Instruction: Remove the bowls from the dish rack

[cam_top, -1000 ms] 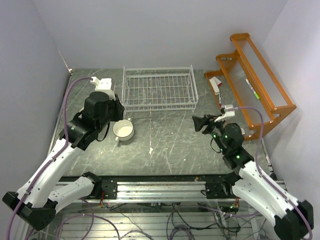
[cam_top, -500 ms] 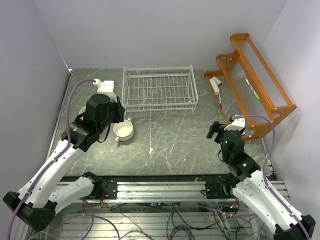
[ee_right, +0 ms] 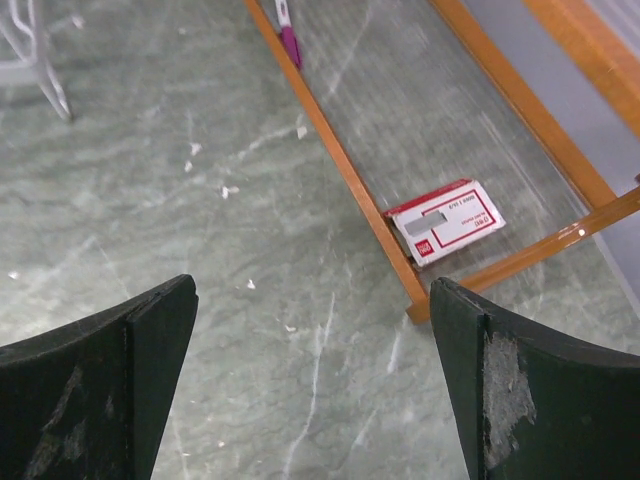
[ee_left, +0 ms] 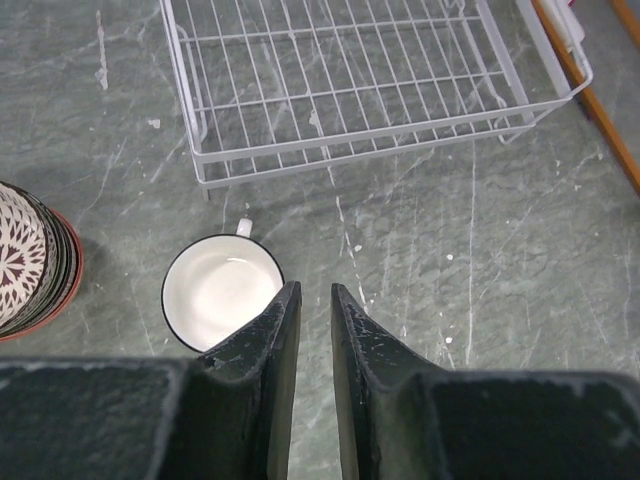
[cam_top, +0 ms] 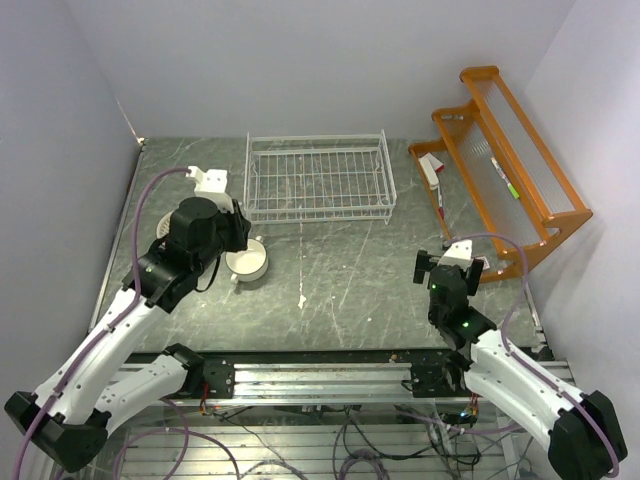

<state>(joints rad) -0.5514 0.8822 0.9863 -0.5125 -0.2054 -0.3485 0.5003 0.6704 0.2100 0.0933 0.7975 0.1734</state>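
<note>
Your rack point(cam_top: 318, 178) sits at the back middle of the table point(cam_top: 350, 290), and all it shows is bare wire. In the left wrist view its far side is cut off by the top edge.

The white bowl point(cam_top: 246, 262) stands upright on the table just in front of the rack's left corner, apart from it. A small stub sticks off its rim on the rack side.

Left of that there's a stack of patterned bowls point(ee_left: 28, 262), sliced by the frame edge, so you can't count them. You can see a black-and-white pattern inside the top one and a red edge lower down. From the top camera the left arm hides most of the stack.

Your left claw point(ee_left: 313, 290) hangs above the table just right of the white bowl. Its fingers are nearly together with a slim gap and nothing in it. The arm covers it from above.

Your right claw point(ee_right: 312, 290) is spread wide and holds nothing, over bare table near the orange shelf point(cam_top: 510, 170). Under the shelf lies a red-and-white card point(ee_right: 445, 222), print too small to read. A pen point(ee_right: 287, 30) is cut off at the top.
</note>
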